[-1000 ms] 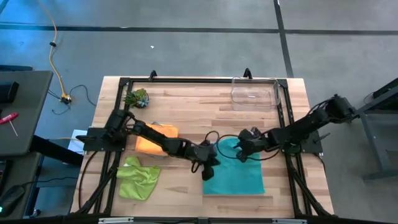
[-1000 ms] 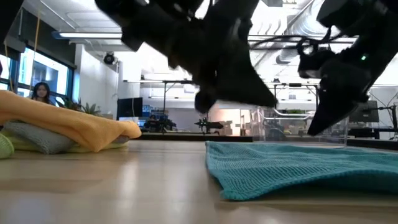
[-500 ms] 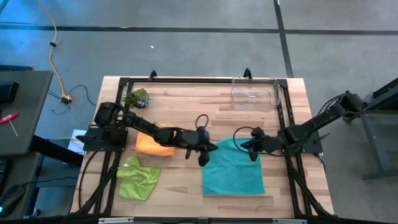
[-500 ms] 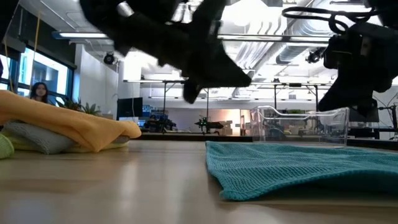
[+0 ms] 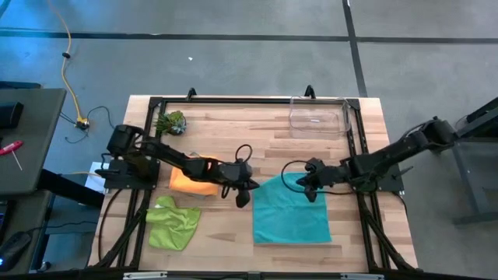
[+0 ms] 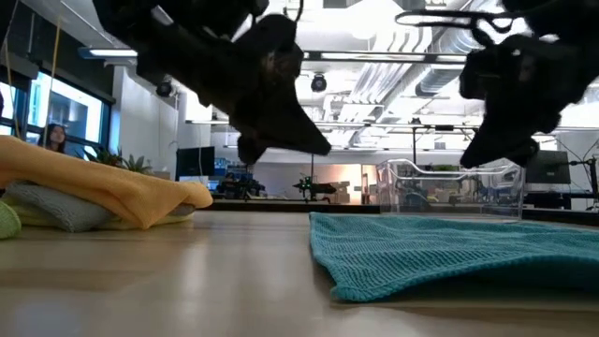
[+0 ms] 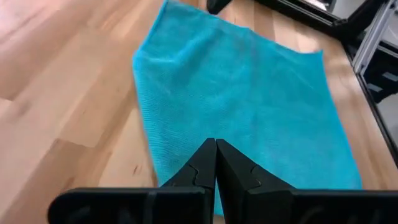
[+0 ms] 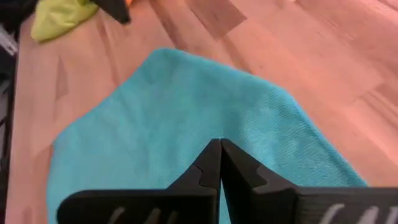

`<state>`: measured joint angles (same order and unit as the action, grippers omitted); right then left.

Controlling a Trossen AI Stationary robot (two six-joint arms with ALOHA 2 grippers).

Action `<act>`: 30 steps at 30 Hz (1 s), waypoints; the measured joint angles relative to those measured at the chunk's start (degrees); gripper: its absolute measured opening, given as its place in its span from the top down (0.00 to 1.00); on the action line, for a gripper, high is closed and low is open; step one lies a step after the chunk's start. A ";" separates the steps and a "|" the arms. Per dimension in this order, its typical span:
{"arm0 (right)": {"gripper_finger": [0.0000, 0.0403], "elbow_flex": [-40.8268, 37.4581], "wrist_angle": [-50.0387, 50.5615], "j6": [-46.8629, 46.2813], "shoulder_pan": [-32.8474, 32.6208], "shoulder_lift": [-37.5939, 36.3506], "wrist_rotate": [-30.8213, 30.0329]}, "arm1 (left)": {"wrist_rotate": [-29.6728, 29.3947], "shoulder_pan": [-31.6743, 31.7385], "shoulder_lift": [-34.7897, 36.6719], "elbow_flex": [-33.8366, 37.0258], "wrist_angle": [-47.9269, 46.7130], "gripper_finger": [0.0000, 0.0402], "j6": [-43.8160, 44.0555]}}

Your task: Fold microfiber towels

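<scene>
I am watching the bench (image 5: 233,140), where the teal towel (image 5: 292,214) is lying flat and unfolded between and just below both end effectors. The pile of orange towel (image 5: 191,177) over grey is sitting behind my left end effector (image 5: 242,196), with the lime green towel (image 5: 173,222) crumpled beside it. Both the left and the right end effector (image 5: 311,189) are hovering clenched and empty above the teal towel's far corners. I am worrying that descending while clenched will just be pushing the cloth, bunching its edge rather than pinching it.
</scene>
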<state>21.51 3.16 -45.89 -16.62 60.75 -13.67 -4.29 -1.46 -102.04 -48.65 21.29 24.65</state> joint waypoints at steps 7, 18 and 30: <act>0.87 3.21 4.00 6.79 12.83 0.19 5.58 | -4.71 -0.62 4.88 2.24 -3.67 1.00 0.40; 0.59 8.74 1.35 15.85 25.85 17.54 26.33 | -10.47 -8.08 1.17 4.99 3.43 1.00 9.54; 0.59 17.26 0.83 16.41 27.38 33.87 31.65 | -14.45 -12.82 -9.58 4.40 12.87 1.00 19.58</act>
<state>38.77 3.98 -29.48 10.76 94.62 17.98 -18.74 -14.28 -111.62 -44.25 34.16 44.23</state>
